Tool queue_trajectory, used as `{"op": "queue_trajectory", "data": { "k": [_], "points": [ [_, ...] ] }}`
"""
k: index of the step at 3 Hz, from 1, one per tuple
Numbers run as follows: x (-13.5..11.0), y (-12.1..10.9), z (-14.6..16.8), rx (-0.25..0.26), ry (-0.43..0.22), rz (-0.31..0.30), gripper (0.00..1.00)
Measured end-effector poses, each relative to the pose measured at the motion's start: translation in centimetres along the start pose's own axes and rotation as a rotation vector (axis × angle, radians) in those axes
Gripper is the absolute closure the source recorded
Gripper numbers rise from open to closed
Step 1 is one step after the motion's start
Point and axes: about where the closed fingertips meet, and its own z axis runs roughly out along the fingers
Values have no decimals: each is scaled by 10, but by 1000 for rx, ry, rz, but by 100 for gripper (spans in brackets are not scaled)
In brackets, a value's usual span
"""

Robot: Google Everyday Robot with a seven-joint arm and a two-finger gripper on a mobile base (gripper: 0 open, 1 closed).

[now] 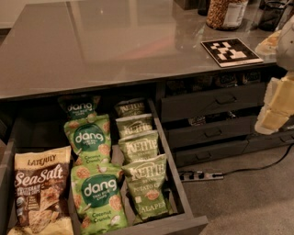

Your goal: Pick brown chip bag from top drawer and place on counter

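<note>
The brown chip bag (41, 190), dark brown and tan with "LATE JULY" and "Sea Salt" lettering, stands at the front left of the open top drawer (169, 153). The glossy grey-brown counter (105, 41) lies above and behind the drawer. My gripper (275, 108) shows as cream-coloured parts at the right edge of the view. It is far to the right of the drawer, in front of the narrower drawers, and holds nothing that I can see.
Green "dang" bags (89, 137) and green "Kettle" bags (138, 147) fill the drawer's middle and right. A jar (225, 13) and a black-and-white marker tile (231, 51) sit on the counter's far right. Narrower drawers with handles (216, 103) stand to the right. A power strip (200, 176) lies on the floor.
</note>
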Motion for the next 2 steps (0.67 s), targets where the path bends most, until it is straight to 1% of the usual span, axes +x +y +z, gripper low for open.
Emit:
{"op": "queue_trajectory", "data": {
  "k": [1, 2],
  "points": [
    [0, 0, 0, 0, 0, 0, 0],
    [-37, 7, -5, 26, -69, -76, 0]
  ]
}}
